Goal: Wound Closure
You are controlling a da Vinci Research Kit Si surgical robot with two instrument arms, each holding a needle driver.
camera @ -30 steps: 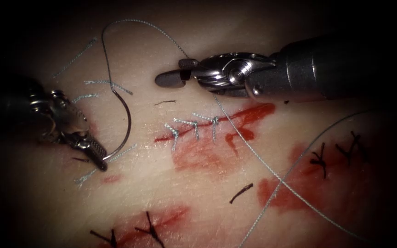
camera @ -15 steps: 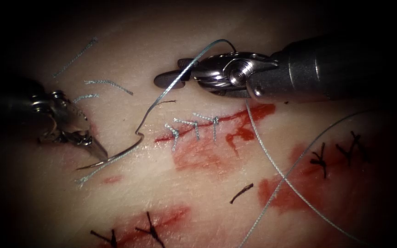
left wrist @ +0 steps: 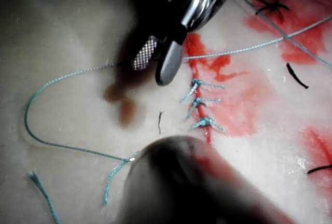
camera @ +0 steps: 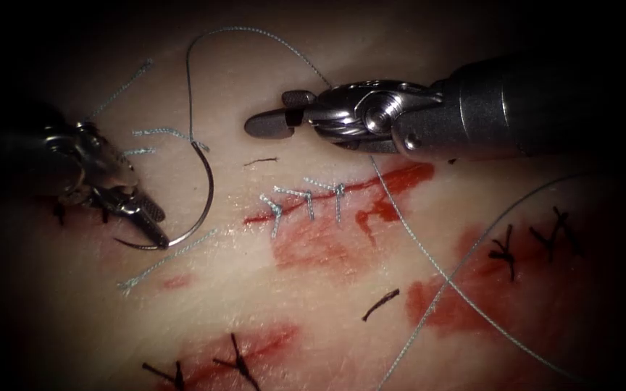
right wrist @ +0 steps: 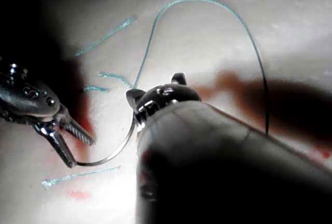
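1. Left of the cut (camera: 306,203), the left claw (camera: 155,235) stands parted, its lower jaw against the needle (camera: 204,192) near its tip end; the needle arcs free above the tissue (camera: 255,289), not in it.
2. Above the cut, the right claw (camera: 277,116) stands parted and grasps nothing.
3. The thread (camera: 255,32) rises from the needle's tail, loops high over the tissue beyond the cut, passes behind the right claw and runs down across the cut's right end.
4. The cut carries three pale stitches (camera: 306,199), with red fluid (camera: 327,246) spread below it and along its right end.
5. Cut thread ends (camera: 172,132) lie loose on the tissue left of the cut, around the left claw.
6. Dark stitches (camera: 505,250) sit well right of the cut, and more below it.
7. Between the cut and the needle lies a bare strip of tissue; the two claws are well apart.
8. In the left wrist view the right claw (left wrist: 155,60) hovers just beside the cut's end.
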